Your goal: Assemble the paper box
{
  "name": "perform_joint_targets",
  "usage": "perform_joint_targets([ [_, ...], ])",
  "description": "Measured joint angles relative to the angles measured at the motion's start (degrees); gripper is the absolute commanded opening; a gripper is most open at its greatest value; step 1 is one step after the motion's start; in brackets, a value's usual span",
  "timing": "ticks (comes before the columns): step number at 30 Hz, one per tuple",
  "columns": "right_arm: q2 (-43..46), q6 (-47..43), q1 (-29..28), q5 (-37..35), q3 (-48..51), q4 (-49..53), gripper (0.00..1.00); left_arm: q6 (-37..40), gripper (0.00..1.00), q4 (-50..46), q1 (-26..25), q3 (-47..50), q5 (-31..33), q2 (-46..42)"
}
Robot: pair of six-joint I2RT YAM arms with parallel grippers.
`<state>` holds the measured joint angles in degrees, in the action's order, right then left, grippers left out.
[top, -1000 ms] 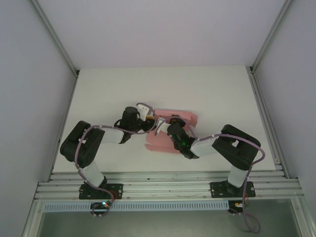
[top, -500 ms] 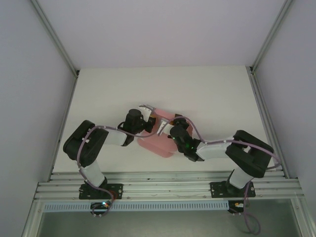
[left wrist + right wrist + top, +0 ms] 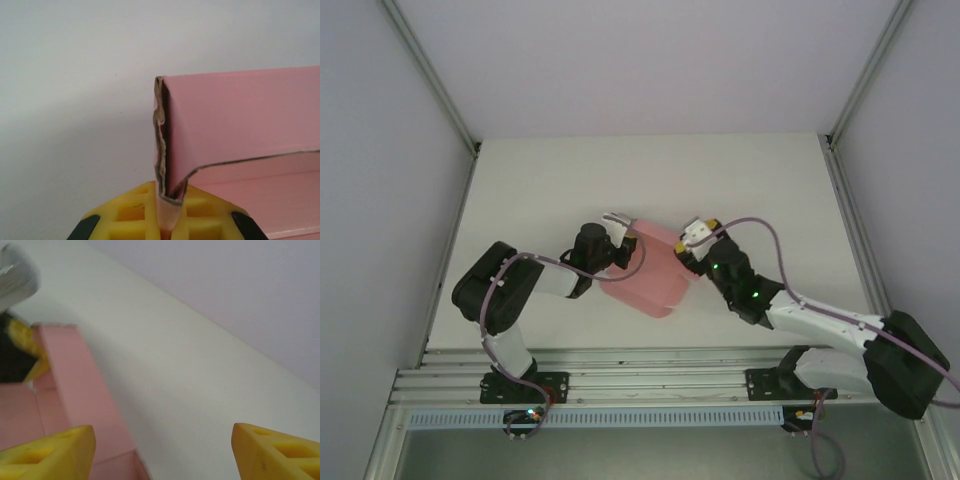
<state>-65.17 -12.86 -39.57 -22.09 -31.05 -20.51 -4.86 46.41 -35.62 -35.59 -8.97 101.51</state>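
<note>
Paper box (image 3: pixel 240 115), pinched by left end effector (image 3: pixel 169 207)

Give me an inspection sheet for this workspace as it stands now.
Surface: white table, no marks seen.
Job's things: paper box, pale pink card, partly folded with one wall raised, between the two tools.
Clutter: nothing seen.
Grippers: left tool shut on a ragged edge of the paper box; right tool open, nothing between its fingers, by the box's right side.
Cables: right purple cable arches loose above its arm; left purple cable runs along its arm.
Surroundings: pale walls; aluminium rail at the near edge.
</note>
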Motion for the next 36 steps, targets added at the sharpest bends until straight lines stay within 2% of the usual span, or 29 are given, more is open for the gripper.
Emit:
perform_joint_targets([
  [3, 0.4, 6.5, 4.9, 6.0, -4.6, 4.5, 0.87, 0.6, 0.01, 0.6, -0.4, 0.0, -0.2, 0.5],
  [5, -1.4, 10.0, 6.3, 9.5, -9.2, 8.3, 0.92, 1.0, 0.01, 1.2, -0.7, 0.0, -0.2, 1.0],
  [11, -15.3, 17.0, 7.5, 17.6, -26.2, 19.3, 0.9, 2.4, 0.01, 1.8, -1.9, 0.0, -0.2, 1.3],
  [15, -25.2, 19.4, 9.2, 21.2, -32.4, 24.3, 0.89, 3.2, 0.01, 2.1, -2.3, 0.0, -0.2, 1.5],
  [22, -34.1, 20.9, 10.6, 28.0, -35.7, 29.6, 0.81, 3.7, 0.03, 2.1, -2.3, -0.1, -0.2, 1.7],
  [29, -36.0, 22.4, 10.7, 30.1, -37.0, 29.9, 0.74, 3.8, 0.11, 2.3, -2.2, -0.6, 0.5, 2.5],
  [34, -36.5, 23.6, 10.7, 31.1, -36.6, 28.5, 0.73, 3.8, 0.2, 2.4, -2.3, -1.4, 1.4, 3.8],
  [36, -36.5, 24.1, 10.7, 31.8, -35.7, 27.2, 0.73, 3.9, 0.2, 2.0, -2.3, -1.4, 1.3, 4.5],
])
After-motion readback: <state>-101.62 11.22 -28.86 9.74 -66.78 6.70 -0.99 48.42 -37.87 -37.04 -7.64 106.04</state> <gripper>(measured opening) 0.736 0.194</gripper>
